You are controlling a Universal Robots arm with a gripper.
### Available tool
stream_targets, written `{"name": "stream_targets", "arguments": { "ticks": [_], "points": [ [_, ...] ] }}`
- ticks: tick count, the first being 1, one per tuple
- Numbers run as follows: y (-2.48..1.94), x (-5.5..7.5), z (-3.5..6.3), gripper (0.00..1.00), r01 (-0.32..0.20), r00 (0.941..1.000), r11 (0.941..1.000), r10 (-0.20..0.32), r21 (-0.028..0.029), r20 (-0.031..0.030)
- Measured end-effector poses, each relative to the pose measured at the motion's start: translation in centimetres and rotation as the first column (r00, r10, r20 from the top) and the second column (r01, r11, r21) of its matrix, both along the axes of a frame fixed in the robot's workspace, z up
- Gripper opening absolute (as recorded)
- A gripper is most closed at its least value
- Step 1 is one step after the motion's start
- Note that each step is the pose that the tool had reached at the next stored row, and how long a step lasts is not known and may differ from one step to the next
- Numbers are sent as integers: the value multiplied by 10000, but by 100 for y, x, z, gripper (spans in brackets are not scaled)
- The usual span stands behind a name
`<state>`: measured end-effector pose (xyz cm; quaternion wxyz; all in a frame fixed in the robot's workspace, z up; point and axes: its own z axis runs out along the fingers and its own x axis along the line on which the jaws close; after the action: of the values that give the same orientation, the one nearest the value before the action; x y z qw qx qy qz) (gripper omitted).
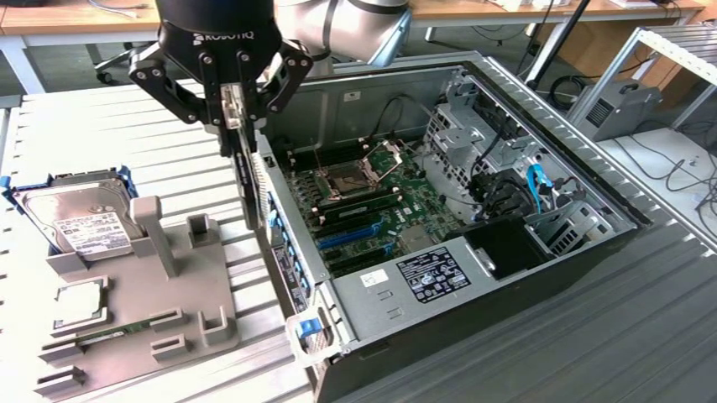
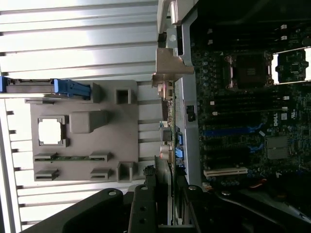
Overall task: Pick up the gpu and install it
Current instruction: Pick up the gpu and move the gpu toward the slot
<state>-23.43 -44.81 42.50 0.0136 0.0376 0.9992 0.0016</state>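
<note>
My gripper (image 1: 232, 107) is shut on the gpu (image 1: 243, 180), which hangs edge-on and upright below it. The card shows as a thin dark strip with its silver bracket along one side. It hovers just above the open computer case's (image 1: 583, 269) wall on the exterior view's left, a little outside the motherboard (image 1: 370, 214). In the wrist view the gpu (image 2: 167, 124) runs away from the gripper (image 2: 166, 196) with its silver bracket end (image 2: 170, 65) farthest out, lined up along the case wall. The blue expansion slots (image 1: 353, 235) lie below, toward the exterior view's right.
A grey parts holder (image 1: 146, 311) sits on the exterior view's left on the slatted table, carrying a hard drive (image 1: 79, 220), a CPU (image 1: 81, 304) and a memory stick (image 1: 112, 329). Inside the case are the CPU socket (image 1: 348, 180), drive cages and cables.
</note>
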Motion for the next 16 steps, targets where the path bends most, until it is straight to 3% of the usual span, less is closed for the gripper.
{"name": "stream_targets", "arguments": {
  "ticks": [16],
  "points": [
    [0, 60, 0, 26, 0, 10000, 10000, 0, -25, -1]
  ]
}}
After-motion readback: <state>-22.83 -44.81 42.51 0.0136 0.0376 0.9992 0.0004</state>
